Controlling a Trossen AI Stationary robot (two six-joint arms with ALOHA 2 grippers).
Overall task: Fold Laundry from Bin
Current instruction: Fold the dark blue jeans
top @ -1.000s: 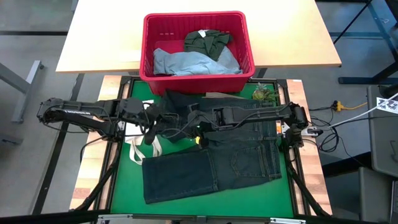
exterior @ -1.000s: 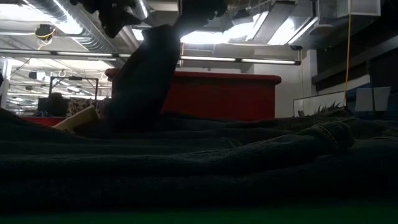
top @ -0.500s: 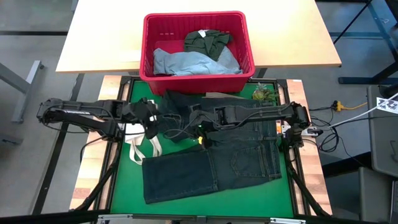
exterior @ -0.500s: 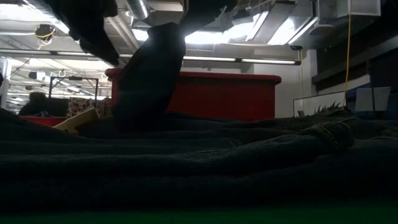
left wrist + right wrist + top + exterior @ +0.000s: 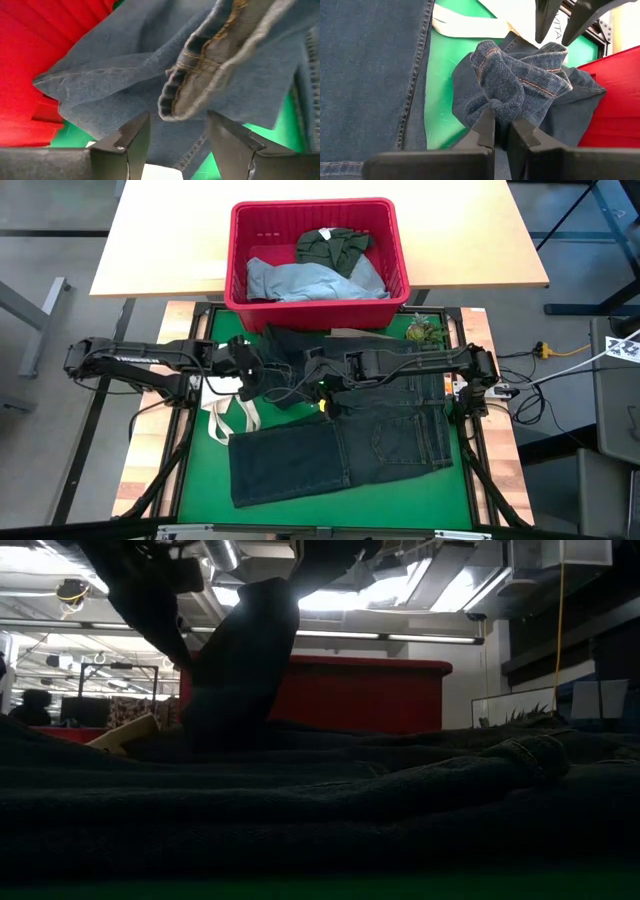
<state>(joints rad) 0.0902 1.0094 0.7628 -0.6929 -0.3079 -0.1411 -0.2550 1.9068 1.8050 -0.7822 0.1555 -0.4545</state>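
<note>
Dark navy jeans (image 5: 340, 445) lie on the green mat (image 5: 200, 480), one leg spread flat toward the near left. The other leg's end (image 5: 520, 80) is bunched up and raised, with my right gripper (image 5: 501, 131) shut on it. My left gripper (image 5: 182, 142) is open and tipped downward just left of that bunch (image 5: 200, 65), its fingers short of the hem and touching nothing. Seen from the low view, the raised leg (image 5: 240, 670) hangs as a dark column. The red bin (image 5: 318, 250) at the far edge holds light blue jeans (image 5: 310, 280) and an olive-green piece (image 5: 332, 245). My right gripper pinches the bunched end of the jeans leg (image 5: 502, 107) between its two fingers, several crumpled layers near the hem. The fingers come slanting down from the table's right. The leg end is lifted off the mat, and the rest of the jeans lies flat.
A white tote bag with looped straps (image 5: 235, 415) lies on the mat's left under my left gripper. A small green object (image 5: 420, 330) sits at the far right corner. The bin's near wall (image 5: 30, 60) stands close behind the raised leg.
My left gripper has come down and tipped further downward, moving toward the table's right and nearing the raised leg end, still open. My right gripper and the held leg have stayed in place.
</note>
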